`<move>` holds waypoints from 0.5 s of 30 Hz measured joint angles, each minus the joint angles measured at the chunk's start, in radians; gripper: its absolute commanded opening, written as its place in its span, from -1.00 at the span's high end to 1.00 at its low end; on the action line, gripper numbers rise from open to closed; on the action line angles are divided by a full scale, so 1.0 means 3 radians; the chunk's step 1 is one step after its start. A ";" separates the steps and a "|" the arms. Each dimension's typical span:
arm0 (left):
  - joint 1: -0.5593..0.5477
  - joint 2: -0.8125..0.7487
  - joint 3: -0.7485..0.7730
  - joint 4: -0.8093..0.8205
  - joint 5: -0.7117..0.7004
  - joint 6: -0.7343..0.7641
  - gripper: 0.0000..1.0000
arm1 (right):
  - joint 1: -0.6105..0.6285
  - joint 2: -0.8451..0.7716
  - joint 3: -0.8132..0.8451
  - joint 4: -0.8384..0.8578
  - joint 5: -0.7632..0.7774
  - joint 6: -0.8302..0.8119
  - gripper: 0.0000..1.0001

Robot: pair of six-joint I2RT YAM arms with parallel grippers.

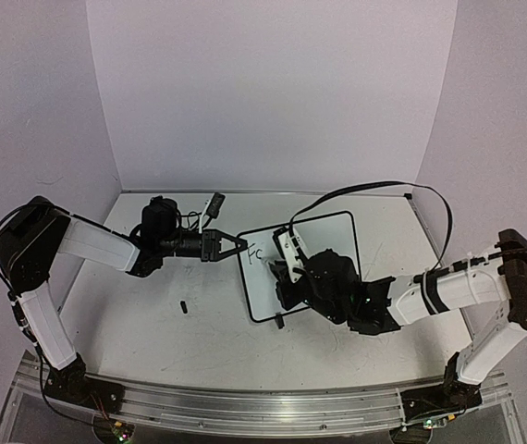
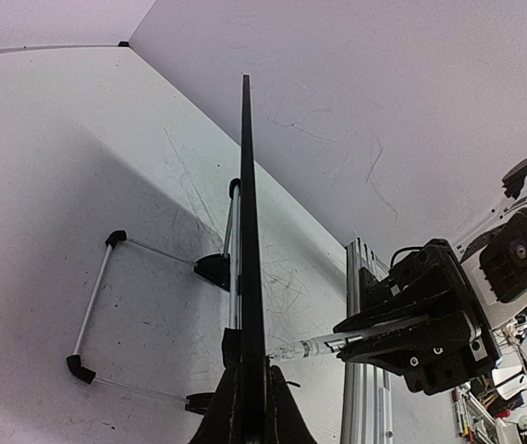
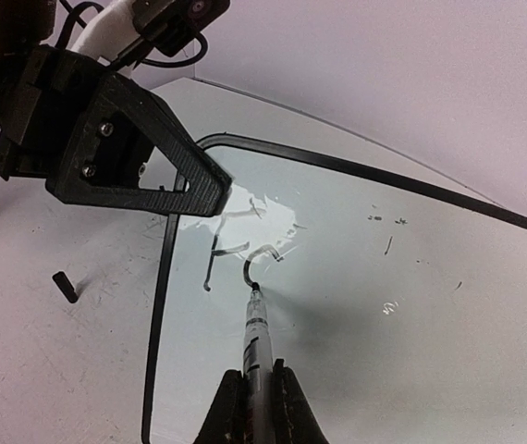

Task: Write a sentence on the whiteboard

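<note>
Your left fingers are clamped on the left edge of the whiteboard, so the board sits right at their tips on the table. Just past them on the white surface, the sentence is only a couple of letters, looks like "Fc". Your right fingers are squeezed around a marker that sticks out ahead of them, tip touching the end of the last stroke

Soft, even light; a bright glare patch on the whiteboard; shadows soft, pictures slightly grainy.
</note>
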 measured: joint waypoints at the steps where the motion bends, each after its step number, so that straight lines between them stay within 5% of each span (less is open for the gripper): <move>1: 0.0000 0.0000 0.0000 0.0000 0.0000 0.0001 1.00 | 0.0001 0.0000 0.0000 0.0000 0.0009 -0.0001 1.00; 15: 0.0000 0.0000 0.0000 0.0000 0.0000 0.0001 1.00 | 0.0000 0.0001 0.0042 0.0002 0.0116 -0.0017 1.00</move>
